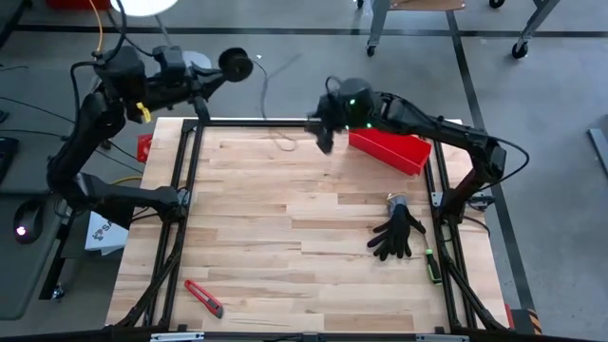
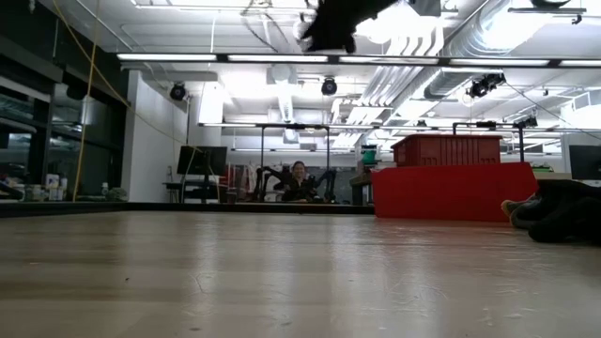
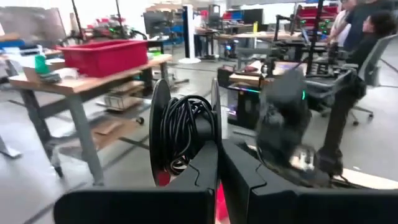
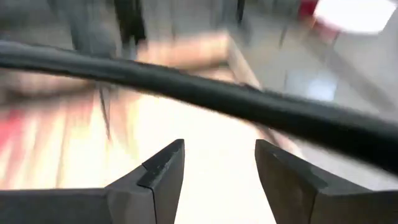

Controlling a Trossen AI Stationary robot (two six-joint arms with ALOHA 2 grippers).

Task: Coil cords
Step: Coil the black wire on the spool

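Note:
My left gripper [image 1: 211, 78] is beyond the table's far left corner, shut on a small round black spool [image 1: 234, 63]. In the left wrist view the spool [image 3: 183, 134] has dark cord wound between its two flanges. A thin loose length of cord [image 1: 264, 90] trails from the spool toward the table's far edge. My right gripper [image 1: 324, 141] hangs open and empty above the table's far edge, left of the red bin; its wrist view [image 4: 217, 155] shows nothing between the fingers. My left gripper pinches the spool by one flange [image 3: 215, 118], at the rim nearest the fingers. One finger [image 3: 202, 168] reaches in between the flanges in front of the wound cord, and the other stays outside. The spool stands on edge beyond the fingertips, lifted clear of the table.
A red bin [image 1: 389, 150] sits at the far right of the table. A black glove [image 1: 397, 233] lies at the right, with a green tool [image 1: 432, 266] near it. A red utility knife [image 1: 202, 297] lies at the near left. A black frame rail [image 1: 285, 122] borders the table.

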